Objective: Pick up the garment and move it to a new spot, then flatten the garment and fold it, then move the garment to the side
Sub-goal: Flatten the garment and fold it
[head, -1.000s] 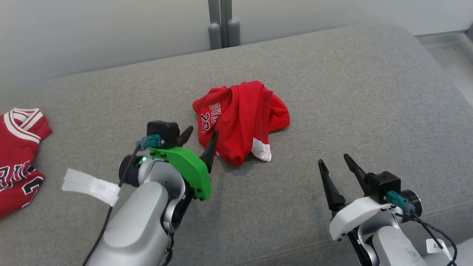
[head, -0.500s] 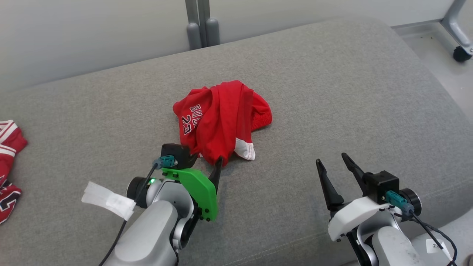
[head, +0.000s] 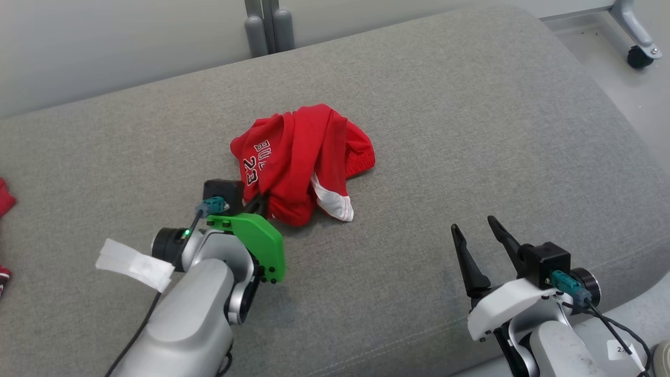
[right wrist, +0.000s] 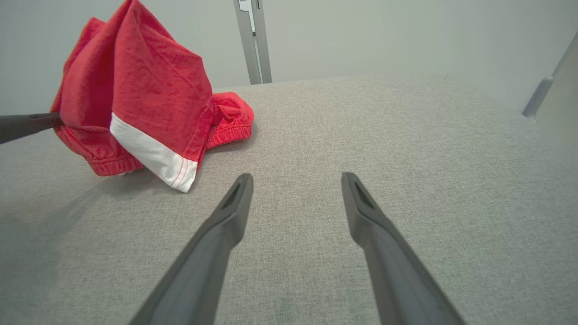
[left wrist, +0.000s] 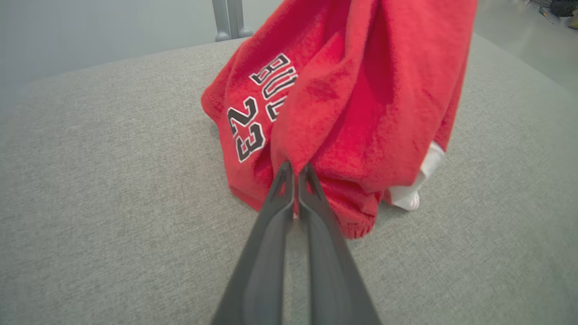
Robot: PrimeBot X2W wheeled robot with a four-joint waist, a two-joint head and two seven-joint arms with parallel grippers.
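The garment is a crumpled pair of red shorts with black-and-white "23" lettering and a white band, lying mid-cushion. In the left wrist view the garment rises as a bunched fold from my left gripper, whose jaws are shut on its near edge. From the head camera, my left gripper sits at the garment's near-left edge, fingertips buried in cloth. My right gripper stands open at the lower right, apart from the cloth. The right wrist view has the garment at upper left and my right gripper empty.
The grey cushion spreads wide, with bare fabric right of the garment. A second red garment peeks in at the far left edge. A grey post stands behind the cushion, and a wheeled frame leg on the floor at upper right.
My left gripper moved onto the garment's near edge and closed on it, bunching the cloth upward. The head camera turned right, sliding the scene left. The right gripper stayed open.
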